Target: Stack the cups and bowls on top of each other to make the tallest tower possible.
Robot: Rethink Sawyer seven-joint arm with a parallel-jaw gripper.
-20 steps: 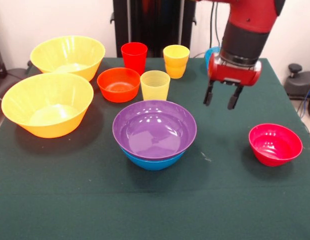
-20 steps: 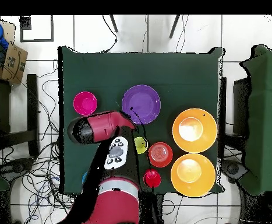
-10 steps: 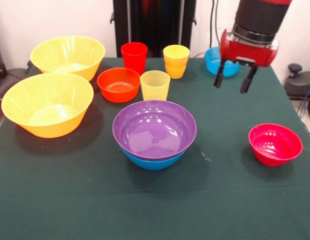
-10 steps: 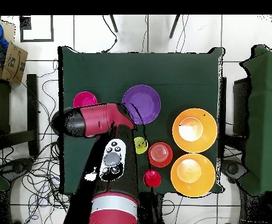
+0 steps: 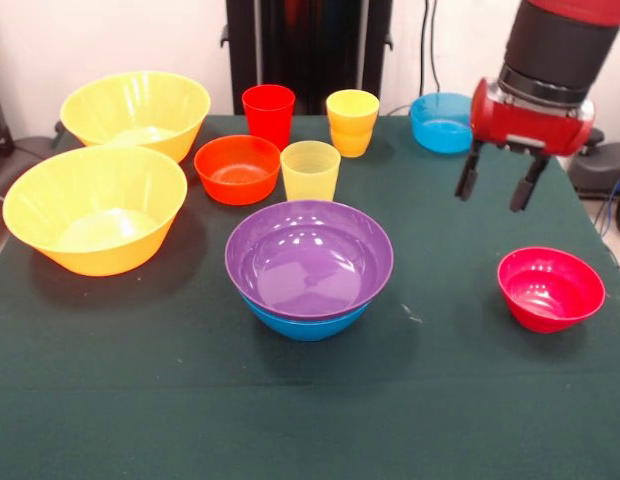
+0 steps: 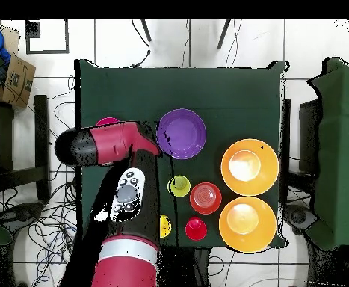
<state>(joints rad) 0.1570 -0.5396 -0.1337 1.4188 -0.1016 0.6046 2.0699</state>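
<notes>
Claw (image 5: 498,190): we see it spread wide, gripping nothing, above the pink-red bowl (image 5: 550,288).
Tower (image 5: 308,265): we find purple nested in blue, mid-counter (image 5: 440,400).
Cups (image 5: 310,170): beyond the tower.

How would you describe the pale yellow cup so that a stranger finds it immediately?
Start at the purple bowl nested in a blue one at the middle of the table. Just behind it stands the pale yellow cup, beside the orange-red bowl. It is paler and more translucent than the orange-yellow cup further back.
</notes>
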